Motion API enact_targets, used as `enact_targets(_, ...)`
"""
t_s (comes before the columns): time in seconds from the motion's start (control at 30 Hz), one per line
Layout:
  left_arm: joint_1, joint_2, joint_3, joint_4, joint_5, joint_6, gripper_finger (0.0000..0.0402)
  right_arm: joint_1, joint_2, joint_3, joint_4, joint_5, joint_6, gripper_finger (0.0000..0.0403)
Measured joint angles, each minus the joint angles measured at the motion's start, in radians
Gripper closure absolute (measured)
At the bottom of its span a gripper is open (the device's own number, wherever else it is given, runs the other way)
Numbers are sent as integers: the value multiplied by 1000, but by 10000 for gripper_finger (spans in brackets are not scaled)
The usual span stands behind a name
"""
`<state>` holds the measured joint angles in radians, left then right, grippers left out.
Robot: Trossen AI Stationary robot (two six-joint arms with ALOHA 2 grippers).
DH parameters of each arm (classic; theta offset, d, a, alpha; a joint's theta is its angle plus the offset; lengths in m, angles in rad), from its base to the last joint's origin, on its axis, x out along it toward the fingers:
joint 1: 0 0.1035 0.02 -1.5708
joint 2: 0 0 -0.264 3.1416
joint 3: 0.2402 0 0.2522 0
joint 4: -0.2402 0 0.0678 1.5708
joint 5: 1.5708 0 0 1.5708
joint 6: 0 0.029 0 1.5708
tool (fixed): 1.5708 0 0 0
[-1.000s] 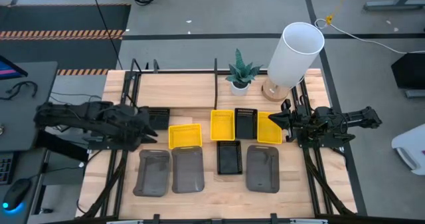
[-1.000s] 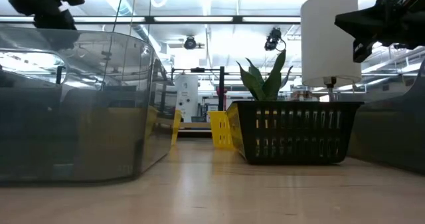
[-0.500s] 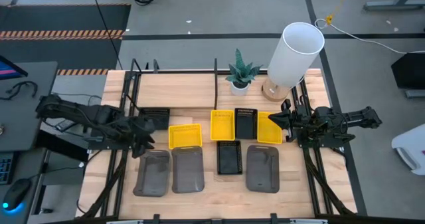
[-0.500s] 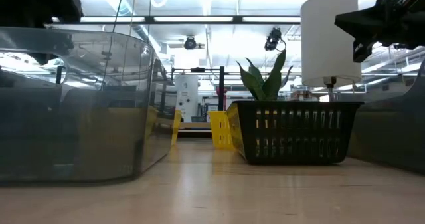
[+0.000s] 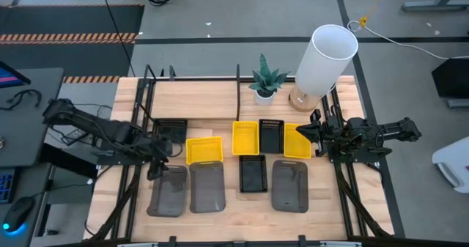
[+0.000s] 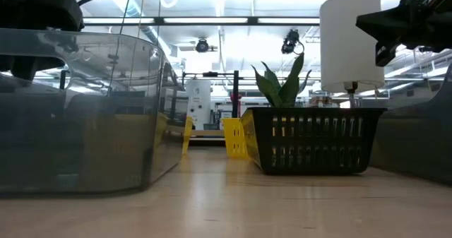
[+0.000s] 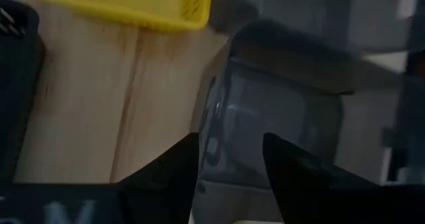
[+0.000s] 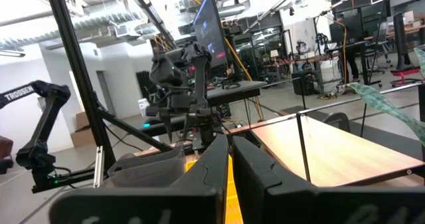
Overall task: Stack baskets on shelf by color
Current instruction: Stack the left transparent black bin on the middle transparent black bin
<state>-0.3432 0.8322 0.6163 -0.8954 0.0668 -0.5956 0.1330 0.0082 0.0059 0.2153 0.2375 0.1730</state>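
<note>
Nine baskets lie flat on their bases on the wooden table. Three are yellow point(image 5: 204, 149) point(image 5: 245, 137) point(image 5: 297, 141), three black slatted point(image 5: 172, 130) point(image 5: 271, 135) point(image 5: 253, 174) and three dark grey point(image 5: 167, 190) point(image 5: 207, 187) point(image 5: 290, 185). The shelf point(image 5: 205, 100) runs along the far side. My left gripper point(image 5: 156, 166) point(image 7: 229, 177) is open over the far end of the leftmost grey basket point(image 7: 279, 117), above its rim. My right gripper point(image 5: 316, 135) point(image 8: 229, 164) is shut and hovers high over the right yellow basket.
A white plant pot with a green plant point(image 5: 265, 82) and a large white cylinder lamp point(image 5: 325, 60) stand at the far side of the table. Black frame bars point(image 5: 139, 115) run along both table sides. Bare wood shows along the near edge point(image 5: 242, 221).
My left gripper has moved toward the table's near edge and come down, from beside the left black basket to over the far end of the leftmost grey basket. My right arm and all baskets have kept still.
</note>
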Motion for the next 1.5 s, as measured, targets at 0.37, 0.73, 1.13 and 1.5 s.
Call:
enact_targets(0.37,-4,110,0,-2,-36,39,225,0,0,0,0,0,0,376)
enact_targets(0.73,-37,247,0,19,-41,38,225,0,0,0,0,0,0,376)
enact_targets(1.13,-61,400,0,57,-40,32,226,0,0,0,0,0,0,376)
enact_targets(1.5,-61,471,0,82,-40,32,244,0,0,0,0,0,0,376)
